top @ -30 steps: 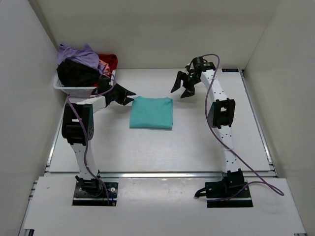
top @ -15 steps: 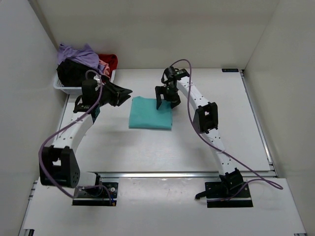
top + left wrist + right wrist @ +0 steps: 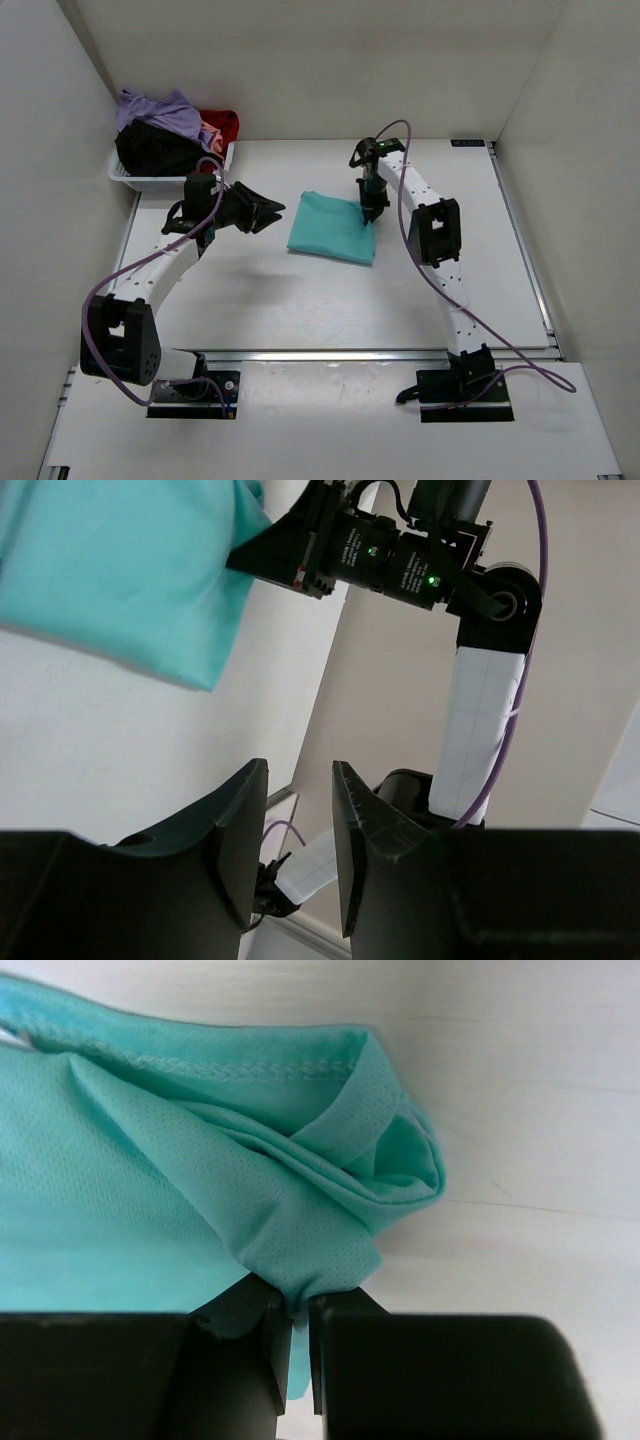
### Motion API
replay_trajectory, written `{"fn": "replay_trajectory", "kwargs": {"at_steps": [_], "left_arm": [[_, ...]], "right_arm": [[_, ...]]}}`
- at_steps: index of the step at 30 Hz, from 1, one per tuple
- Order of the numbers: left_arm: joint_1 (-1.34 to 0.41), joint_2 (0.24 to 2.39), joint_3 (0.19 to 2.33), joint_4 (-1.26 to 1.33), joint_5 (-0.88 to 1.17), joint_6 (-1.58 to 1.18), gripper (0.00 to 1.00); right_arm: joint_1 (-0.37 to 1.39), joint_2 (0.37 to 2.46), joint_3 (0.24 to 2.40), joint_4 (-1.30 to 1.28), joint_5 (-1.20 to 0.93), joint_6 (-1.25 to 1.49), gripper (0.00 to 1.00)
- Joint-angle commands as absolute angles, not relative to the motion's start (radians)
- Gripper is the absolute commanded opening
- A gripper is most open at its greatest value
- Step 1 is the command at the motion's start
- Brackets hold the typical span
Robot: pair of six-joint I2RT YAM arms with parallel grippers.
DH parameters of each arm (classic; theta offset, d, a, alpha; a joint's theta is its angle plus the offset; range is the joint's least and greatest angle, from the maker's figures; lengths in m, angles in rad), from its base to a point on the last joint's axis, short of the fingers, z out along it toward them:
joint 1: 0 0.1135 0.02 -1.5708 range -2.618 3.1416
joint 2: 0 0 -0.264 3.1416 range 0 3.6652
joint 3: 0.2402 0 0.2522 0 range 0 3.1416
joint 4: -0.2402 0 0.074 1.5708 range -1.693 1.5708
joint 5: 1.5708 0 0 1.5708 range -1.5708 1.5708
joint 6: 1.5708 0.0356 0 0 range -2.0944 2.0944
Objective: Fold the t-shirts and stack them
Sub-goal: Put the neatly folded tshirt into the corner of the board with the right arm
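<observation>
A folded teal t-shirt (image 3: 333, 227) lies a little askew on the table's middle. My right gripper (image 3: 374, 208) is shut on its far right corner; in the right wrist view a bunched fold of the teal cloth (image 3: 300, 1220) is pinched between the fingertips of the gripper (image 3: 299, 1310). My left gripper (image 3: 275, 210) hovers just left of the shirt, open with nothing between its fingers (image 3: 240, 830). From the left wrist view the shirt (image 3: 120, 570) shows at upper left. Lavender (image 3: 155, 108), black (image 3: 155, 152), red (image 3: 222, 122) and pink (image 3: 208, 133) t-shirts are heaped at the back left.
The heaped shirts sit in a white slotted basket (image 3: 140, 181) in the back left corner. White walls close in the table on the left, back and right. Purple cables trail along both arms.
The right gripper dropped onto the teal shirt's far right corner and shut on it. The shirt has slid to the right and turned slightly. The left gripper followed to the right.
</observation>
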State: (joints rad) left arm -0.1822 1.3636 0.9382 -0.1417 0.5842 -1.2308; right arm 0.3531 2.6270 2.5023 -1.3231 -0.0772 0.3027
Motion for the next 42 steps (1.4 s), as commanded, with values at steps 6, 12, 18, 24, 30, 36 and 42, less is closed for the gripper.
{"fn": "replay_trajectory", "kwargs": {"at_steps": [6,12,18,24,30,36,42], "left_arm": [[-0.218,1.376,0.945,-0.124,0.607,-1.249,0.42],[-0.229,1.365,0.913,-0.13,0.614,-1.239,0.42],[-0.222,1.327,0.844,-0.104,0.637,-1.223,0.43],[-0.224,1.322,0.798,-0.055,0.707,-1.186,0.23],[-0.258,1.339,0.784,-0.052,0.735,-1.167,0.2],[-0.278,1.364,0.767,-0.054,0.741,-1.163,0.21],[-0.294,1.364,0.758,-0.049,0.733,-1.164,0.2]], "right_arm": [[0.091,2.609,2.514,-1.318,0.161,0.256,0.0],[-0.056,2.621,2.569,-1.257,0.238,0.16,0.0],[-0.133,2.703,2.687,-1.119,0.239,0.009,0.0],[-0.155,2.761,2.763,-0.97,0.351,-0.129,0.0],[-0.169,2.799,2.78,-0.795,0.434,-0.215,0.01],[-0.192,2.835,2.796,-0.667,0.488,-0.261,0.0],[-0.18,2.838,2.744,-0.43,0.486,-0.376,0.0]]}}
